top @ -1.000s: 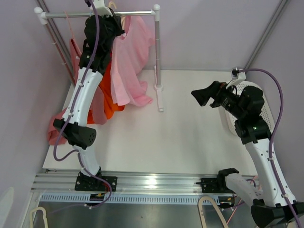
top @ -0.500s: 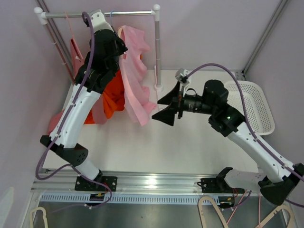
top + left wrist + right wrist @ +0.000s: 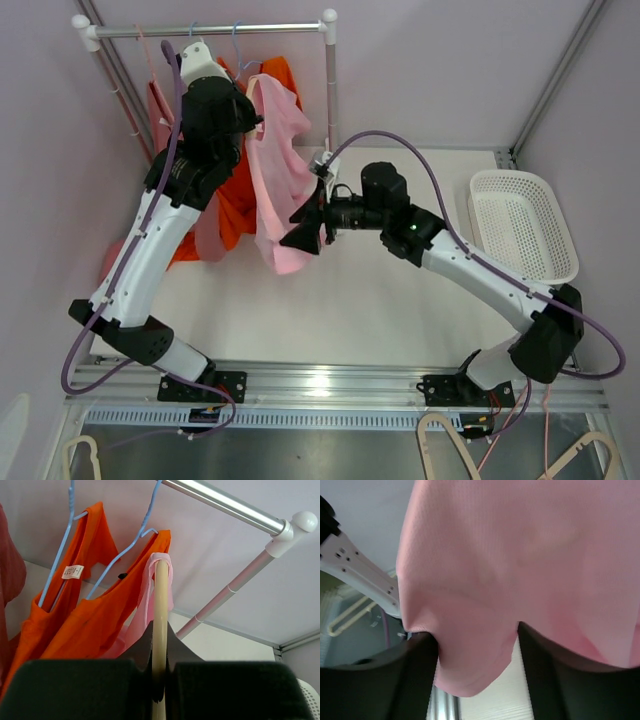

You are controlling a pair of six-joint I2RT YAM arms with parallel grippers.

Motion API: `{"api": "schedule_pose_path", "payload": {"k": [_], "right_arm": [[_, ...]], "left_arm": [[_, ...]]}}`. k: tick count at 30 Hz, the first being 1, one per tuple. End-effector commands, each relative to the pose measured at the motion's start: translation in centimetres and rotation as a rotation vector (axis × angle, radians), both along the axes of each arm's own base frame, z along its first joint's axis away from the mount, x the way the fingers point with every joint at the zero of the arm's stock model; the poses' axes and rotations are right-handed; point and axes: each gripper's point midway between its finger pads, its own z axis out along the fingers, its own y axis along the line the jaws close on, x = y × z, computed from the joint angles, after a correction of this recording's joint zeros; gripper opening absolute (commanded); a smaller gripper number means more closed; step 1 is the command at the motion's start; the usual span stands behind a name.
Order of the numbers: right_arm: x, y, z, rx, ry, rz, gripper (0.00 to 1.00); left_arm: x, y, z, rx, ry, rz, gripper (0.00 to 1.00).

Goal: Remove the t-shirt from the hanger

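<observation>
top view / shirt: pink t-shirt (image 3: 283,190) hangs upper-left of centre, just below the rail (image 3: 200,30).
top view / left claw: left gripper (image 3: 252,112) is up at the neck; can't tell closure from here.
top view / right claw: right gripper (image 3: 303,232) is at the lower hem, centre frame, jaws spread.
top view / basket: white basket (image 3: 563,268) at far right, nothing seen in it, well apart from shirt.
left wrist / grip: claw clamped on wooden hanger (image 3: 160,595), centre frame. Pink neck band is looped over its top. Orange shirts (image 3: 95,625) just beside, to the left.
left wrist / risk: pulling w/ the neck band hooked could stretch it or twist the hanger in the grip.
right wrist / grip: jaws wide apart, pink cloth fills the gap btwn them, not pinched.
right wrist / risk: only hem edge is in reach, so a shallow bite prob slips. A sideways tug may drag the orange shirts too.
</observation>
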Motion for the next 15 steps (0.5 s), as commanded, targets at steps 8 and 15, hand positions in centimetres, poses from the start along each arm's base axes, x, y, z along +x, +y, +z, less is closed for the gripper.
{"api": "schedule_pose_path", "payload": {"k": [8,15], "right_arm": [[-2.6,2.5,1.9,0.012,-0.014,0.054,0.0],[-10.2,0.6,-2.5,-0.047,0.067,0.097,0.0]], "left_arm": [[1.4,-1.2,1.8,-0.056,-0.07,-0.016,0.01],[5.0,-2.0,1.9,-0.043,-0.056,0.0,0.01]]}}
